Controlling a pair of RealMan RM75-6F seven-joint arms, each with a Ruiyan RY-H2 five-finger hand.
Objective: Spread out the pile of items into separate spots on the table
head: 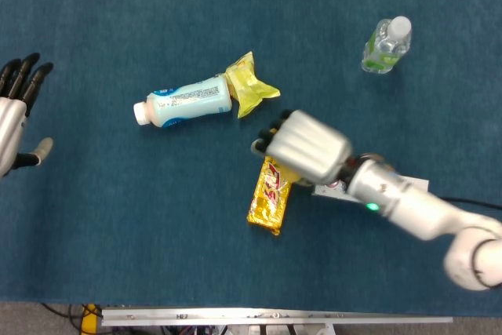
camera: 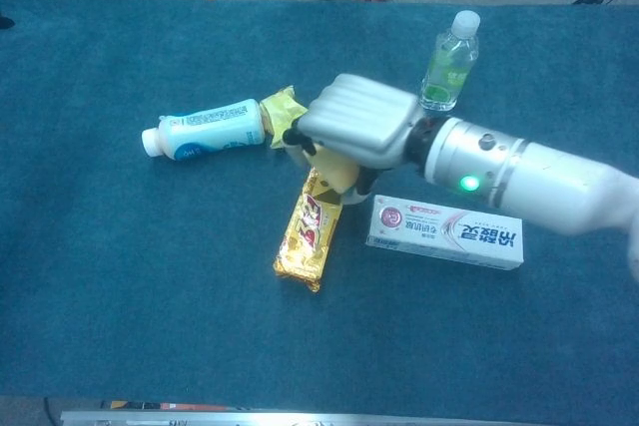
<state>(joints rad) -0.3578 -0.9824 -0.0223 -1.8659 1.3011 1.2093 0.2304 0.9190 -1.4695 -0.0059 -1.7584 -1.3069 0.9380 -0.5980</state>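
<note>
The gold snack bar (camera: 309, 236) lies flat mid-tabletop, its top end under my right hand (camera: 354, 127), whose curled fingers hold a yellow sponge. I judge I'm mid-separation: next, carry the sponge off to the right, leaving the bar in place. The toothpaste box (camera: 445, 231) sits just beside it; milk bottle (head: 182, 101) and yellow packet (head: 249, 85) touch. My left hand (head: 14, 119) hovers released, far left.

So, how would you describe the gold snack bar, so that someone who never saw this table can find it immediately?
Start from the blue table and find the white toothpaste box near the robot's right hand. Just left of the box lies the gold snack bar, its far end under that hand. It is the only long, shiny gold wrapper; the yellow packet by the lying white bottle is crumpled and paler.
</note>
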